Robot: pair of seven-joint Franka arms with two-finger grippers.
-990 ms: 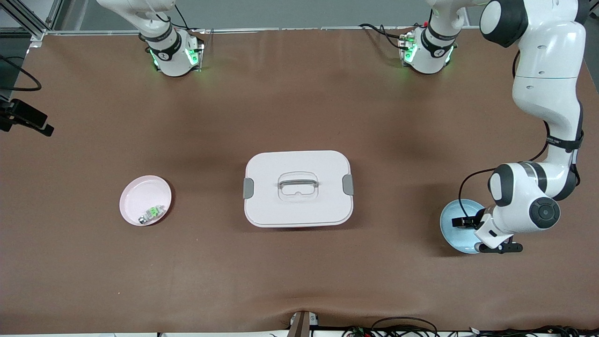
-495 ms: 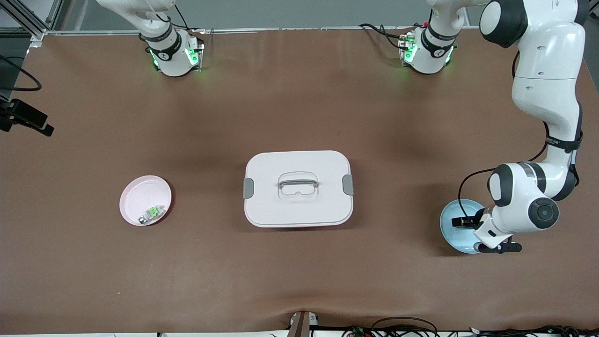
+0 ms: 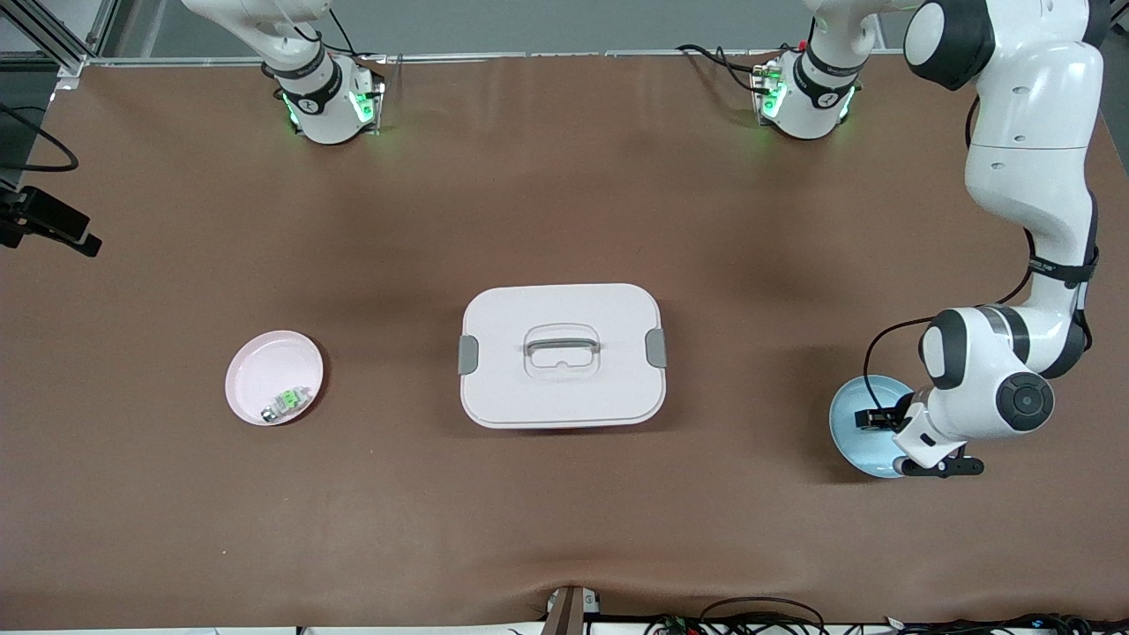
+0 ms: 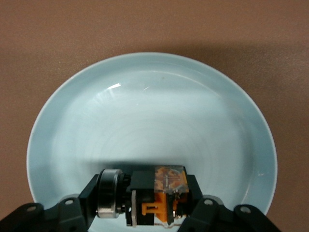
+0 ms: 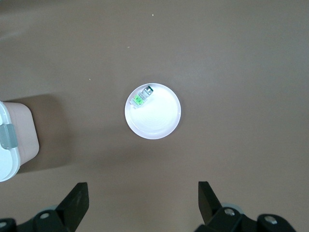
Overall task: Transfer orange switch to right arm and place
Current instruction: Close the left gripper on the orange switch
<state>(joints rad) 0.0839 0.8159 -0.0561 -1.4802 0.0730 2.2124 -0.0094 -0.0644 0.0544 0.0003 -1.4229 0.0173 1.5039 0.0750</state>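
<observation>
Since a second ago the left tool point(image 4: 159, 212) has closed in on the orange switch point(image 4: 164, 193) while the arm barely shifts. The counter point(image 3: 564, 494) carries a white lidded box point(image 3: 561, 354) at its middle, a pink plate point(image 3: 265, 370) with a green-and-silver part point(image 3: 286, 403) toward the right arm's end, and a blue plate point(image 3: 851, 432) toward the left arm's end. The switch sits in the blue plate, clamped by the left tool. The right tool point(image 5: 144, 205) waits wide open high over the pink plate. The pick-up step looks just completed; next calls for lifting and meeting the right arm.
</observation>
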